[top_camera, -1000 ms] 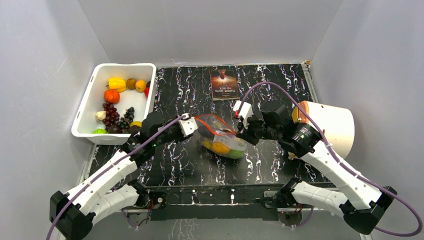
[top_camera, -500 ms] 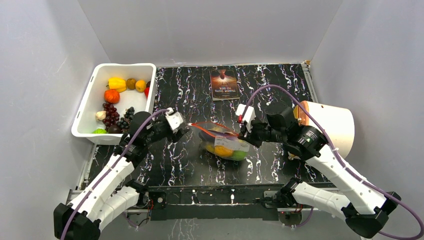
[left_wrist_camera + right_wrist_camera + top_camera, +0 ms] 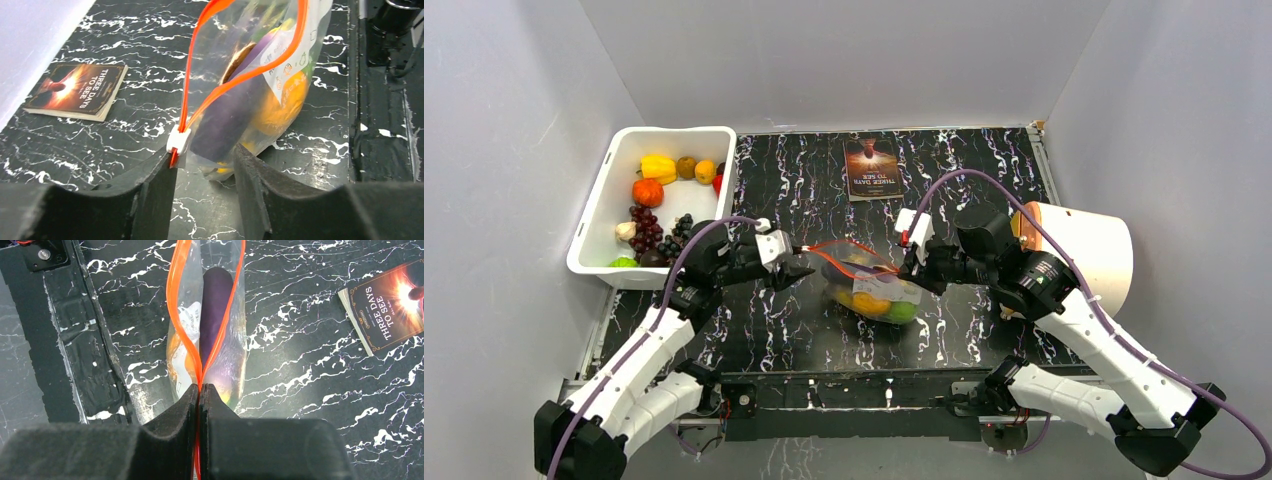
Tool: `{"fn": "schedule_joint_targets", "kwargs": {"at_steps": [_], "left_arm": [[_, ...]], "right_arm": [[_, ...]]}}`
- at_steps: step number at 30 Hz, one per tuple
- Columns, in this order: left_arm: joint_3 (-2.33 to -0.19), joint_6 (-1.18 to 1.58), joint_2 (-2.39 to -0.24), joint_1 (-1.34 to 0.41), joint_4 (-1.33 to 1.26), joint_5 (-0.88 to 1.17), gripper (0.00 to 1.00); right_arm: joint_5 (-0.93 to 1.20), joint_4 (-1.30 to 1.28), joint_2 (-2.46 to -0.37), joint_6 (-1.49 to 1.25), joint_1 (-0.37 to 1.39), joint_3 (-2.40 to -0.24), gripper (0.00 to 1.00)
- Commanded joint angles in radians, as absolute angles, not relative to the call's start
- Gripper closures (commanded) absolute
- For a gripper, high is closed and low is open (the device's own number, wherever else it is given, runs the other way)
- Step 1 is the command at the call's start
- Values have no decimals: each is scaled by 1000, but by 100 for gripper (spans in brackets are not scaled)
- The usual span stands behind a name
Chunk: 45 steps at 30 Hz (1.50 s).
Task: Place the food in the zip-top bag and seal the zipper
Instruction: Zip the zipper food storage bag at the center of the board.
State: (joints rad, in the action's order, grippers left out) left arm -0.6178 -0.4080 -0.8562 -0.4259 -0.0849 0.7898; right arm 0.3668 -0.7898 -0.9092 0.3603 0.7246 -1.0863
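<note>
The clear zip-top bag (image 3: 876,292) lies mid-table with purple, orange and green food inside. Its red-orange zipper (image 3: 832,260) stands open as a loop. My right gripper (image 3: 911,264) is shut on the zipper's right end; the right wrist view shows the strip (image 3: 178,315) pinched at the gripper (image 3: 200,388), with purple food (image 3: 215,305) below. My left gripper (image 3: 800,264) is open at the bag's left end. In the left wrist view (image 3: 204,156) the white slider (image 3: 178,140) rests against my left fingertip, and the bag (image 3: 260,107) lies just beyond.
A white tub (image 3: 587,248) of fruit stands at the back left. A book (image 3: 871,168) lies at the back centre, also in the wrist views (image 3: 77,91) (image 3: 390,305). A white cylinder (image 3: 1089,245) lies on its side at the right.
My left gripper has turned but stayed at the zipper's left end. The bag has settled flatter. The right gripper still holds the strip.
</note>
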Motion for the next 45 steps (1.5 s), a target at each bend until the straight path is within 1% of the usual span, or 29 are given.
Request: {"fn": "schedule_joint_targets", "kwargs": {"at_steps": [1, 2, 3, 4, 5, 6, 9, 10, 13, 18, 21, 24, 25, 28, 31, 34, 38, 43, 45], "left_arm": [[-630, -408, -891, -422, -136, 921, 63], [-636, -414, -897, -421, -125, 928, 70], [-640, -423, -899, -420, -109, 925, 85], [-641, -429, -897, -420, -98, 915, 94], [-637, -429, -889, -421, -95, 902, 99], [-628, -425, -877, -420, -99, 890, 100], [-612, -390, -843, -420, -116, 891, 100], [-615, -386, -838, -420, -111, 900, 100], [-622, -375, -827, -420, -97, 916, 100], [-624, -322, -815, -420, -125, 913, 100], [-675, -326, -842, -420, -40, 893, 100], [-717, -328, -867, -420, 21, 878, 100], [-720, -307, -868, -420, 9, 875, 100], [-706, -210, -857, -420, -71, 885, 100], [-683, -49, -852, -420, -179, 894, 100], [-671, 60, -865, -420, -259, 927, 100], [-650, 113, -872, -420, -339, 974, 100], [-650, 43, -874, -420, -291, 1004, 100], [-652, 20, -872, -420, -273, 1008, 100]], "right_arm": [[382, -703, -886, 350, 725, -1094, 100], [376, -698, -884, 346, 724, -1090, 100], [367, -695, -885, 342, 725, -1089, 100], [352, -692, -886, 337, 725, -1088, 100], [336, -689, -887, 331, 725, -1090, 100], [320, -684, -887, 326, 725, -1089, 100], [282, -652, -879, 308, 725, -1092, 100], [282, -632, -874, 301, 724, -1091, 97], [268, -607, -882, 271, 724, -1123, 85], [320, -595, -959, 257, 724, -1171, 64], [349, -567, -1007, 229, 725, -1191, 62], [433, -508, -1038, 213, 726, -1200, 58], [459, -486, -1050, 211, 727, -1203, 56], [498, -420, -1081, 192, 738, -1221, 54], [497, -358, -1120, 171, 761, -1235, 50], [486, -349, -1170, 173, 808, -1265, 46], [463, -343, -1223, 209, 872, -1296, 46], [447, -334, -1272, 249, 913, -1310, 58], [450, -329, -1280, 261, 925, -1313, 60]]}}
